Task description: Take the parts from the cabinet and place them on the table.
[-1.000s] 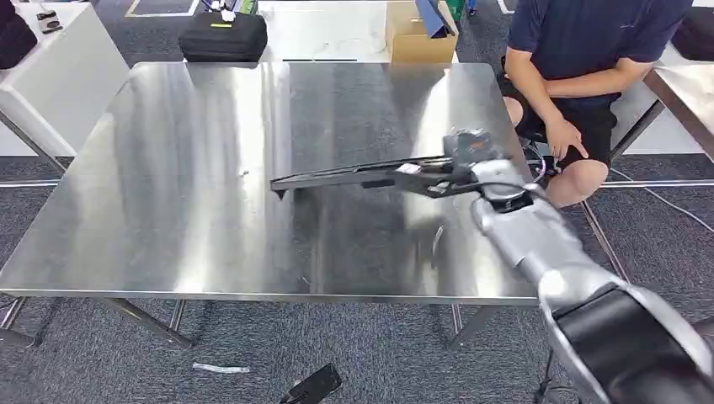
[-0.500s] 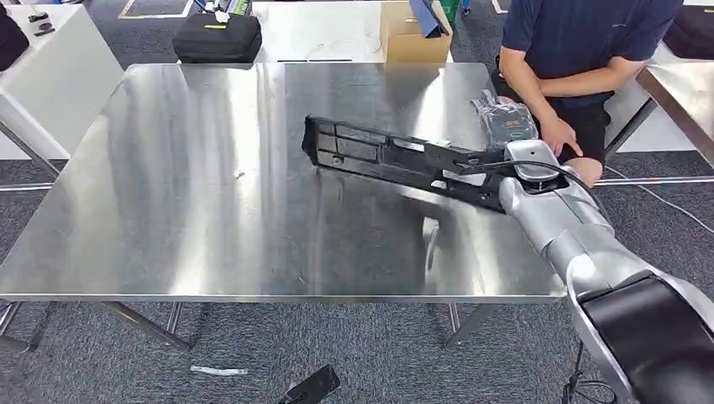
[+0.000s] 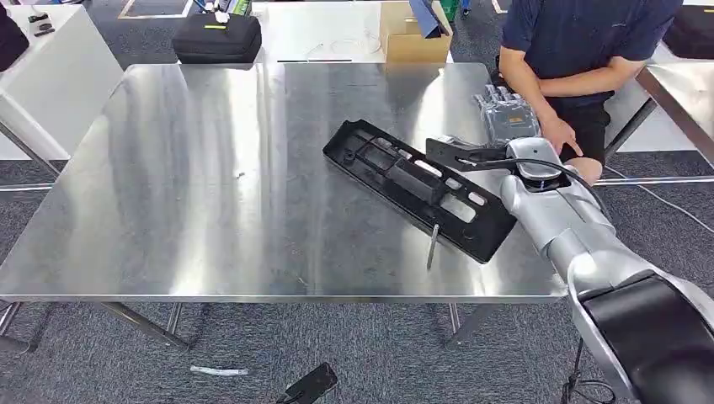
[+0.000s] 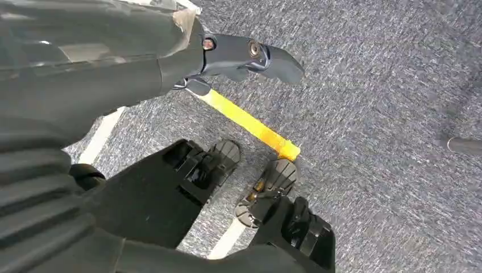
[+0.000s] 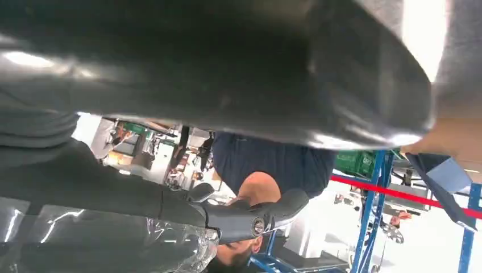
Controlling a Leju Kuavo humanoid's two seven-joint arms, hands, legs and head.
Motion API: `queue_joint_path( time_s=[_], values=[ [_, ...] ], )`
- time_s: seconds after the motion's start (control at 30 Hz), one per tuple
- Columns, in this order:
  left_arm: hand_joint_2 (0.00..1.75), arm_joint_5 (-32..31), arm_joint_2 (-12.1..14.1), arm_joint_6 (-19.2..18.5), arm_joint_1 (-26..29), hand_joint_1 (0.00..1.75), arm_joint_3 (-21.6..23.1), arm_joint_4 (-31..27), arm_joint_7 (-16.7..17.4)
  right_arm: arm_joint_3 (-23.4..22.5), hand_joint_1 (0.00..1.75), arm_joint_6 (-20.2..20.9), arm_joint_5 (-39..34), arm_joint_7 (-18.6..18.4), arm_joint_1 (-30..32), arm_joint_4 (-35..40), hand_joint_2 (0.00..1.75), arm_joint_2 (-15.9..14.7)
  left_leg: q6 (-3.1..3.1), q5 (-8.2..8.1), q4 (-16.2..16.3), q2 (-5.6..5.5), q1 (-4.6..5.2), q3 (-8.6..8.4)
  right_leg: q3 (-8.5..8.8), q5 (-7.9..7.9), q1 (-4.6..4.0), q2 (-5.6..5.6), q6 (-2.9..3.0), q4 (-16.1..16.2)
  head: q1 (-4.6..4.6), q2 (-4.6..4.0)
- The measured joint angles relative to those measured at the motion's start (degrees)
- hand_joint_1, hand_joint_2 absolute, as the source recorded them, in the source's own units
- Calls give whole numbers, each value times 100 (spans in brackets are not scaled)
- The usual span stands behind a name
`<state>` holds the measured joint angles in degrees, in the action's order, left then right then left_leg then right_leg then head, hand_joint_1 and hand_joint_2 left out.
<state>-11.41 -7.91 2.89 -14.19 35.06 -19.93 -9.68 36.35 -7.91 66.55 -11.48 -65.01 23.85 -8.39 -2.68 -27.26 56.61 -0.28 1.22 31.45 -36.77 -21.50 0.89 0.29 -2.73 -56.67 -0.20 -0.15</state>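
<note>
A long black plastic part with ribbed openings lies flat on the steel table, running slantwise from the middle toward the near right edge. My right hand, wrapped in clear film, hovers at the part's far right side with its fingers spread and nothing in them. Its dark wrist camera bracket reaches over the part's far edge, and whether it touches I cannot tell. The hand's thumb sticks out free in the right wrist view. My left hand hangs over the carpet, holding nothing.
A person sits at the table's far right corner, a hand close to my right hand. A cardboard box and a black bag stand behind the table. Another steel table is at the right, and a white one at the left.
The part, held on edge above the table a second ago, has tipped over and now lies flat. My right hand has let go of it and spread its fingers.
</note>
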Motion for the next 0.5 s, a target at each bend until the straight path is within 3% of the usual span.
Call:
queue_joint_path(
  time_s=[0.5],
  values=[
    [0, 18, 0, -133, 0, 0, -11, 0, -29, -83, 0, 72, -15, 142, 0, 0, 0, 2, 0, 0, 0, 0, 0, 0, 0, 0, 0, 0, 0, 0, 0, 0]
  ],
)
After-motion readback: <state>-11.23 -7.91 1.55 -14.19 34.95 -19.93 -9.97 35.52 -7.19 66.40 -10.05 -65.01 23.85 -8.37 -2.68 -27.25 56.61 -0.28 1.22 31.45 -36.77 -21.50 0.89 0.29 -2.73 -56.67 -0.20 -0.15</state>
